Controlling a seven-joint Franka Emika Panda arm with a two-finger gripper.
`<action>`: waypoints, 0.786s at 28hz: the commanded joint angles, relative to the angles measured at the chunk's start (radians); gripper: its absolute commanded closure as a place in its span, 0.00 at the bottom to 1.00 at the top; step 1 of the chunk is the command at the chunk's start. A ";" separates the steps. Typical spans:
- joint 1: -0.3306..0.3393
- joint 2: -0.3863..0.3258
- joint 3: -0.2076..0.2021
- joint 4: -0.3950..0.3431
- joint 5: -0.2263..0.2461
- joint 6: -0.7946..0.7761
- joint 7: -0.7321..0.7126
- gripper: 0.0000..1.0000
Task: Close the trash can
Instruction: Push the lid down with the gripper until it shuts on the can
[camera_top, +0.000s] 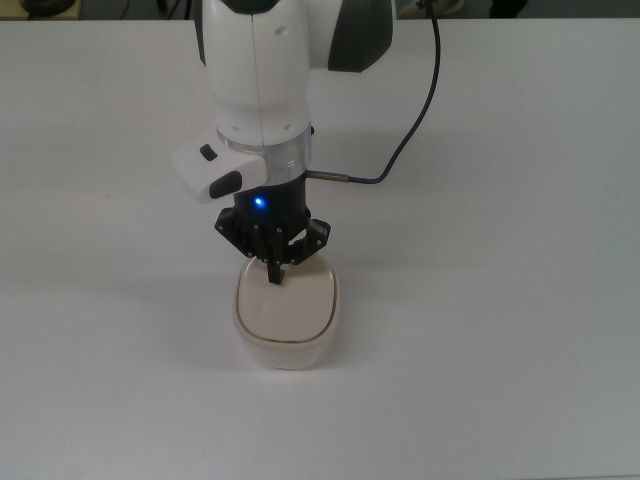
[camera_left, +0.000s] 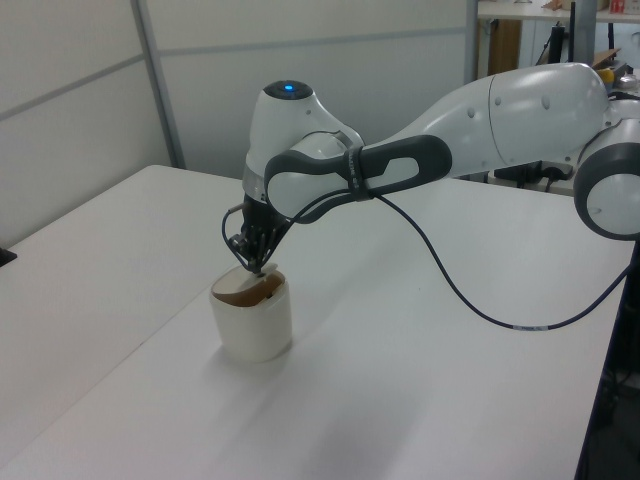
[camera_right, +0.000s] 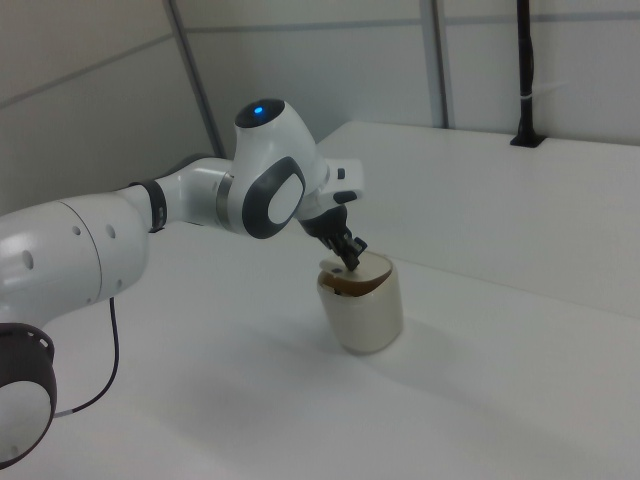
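The trash can is a small cream bin standing on the white table, also seen in the left view and the right view. Its lid lies almost flat over the opening in the top view. From the sides the lid still tilts, raised at the arm's side, with a dark gap beneath it. My gripper points down at that raised edge, its fingers closed and pressing on the lid.
A black cable loops from the wrist over the table toward the top view's upper right. Wall panels rise behind the table. A black post stands at the table's far side in the right view.
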 joint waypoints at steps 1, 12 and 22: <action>0.004 -0.008 -0.003 -0.036 -0.022 -0.044 -0.042 1.00; 0.017 0.010 -0.003 -0.074 -0.067 -0.046 -0.040 1.00; -0.008 -0.004 -0.005 -0.028 -0.013 -0.047 -0.040 1.00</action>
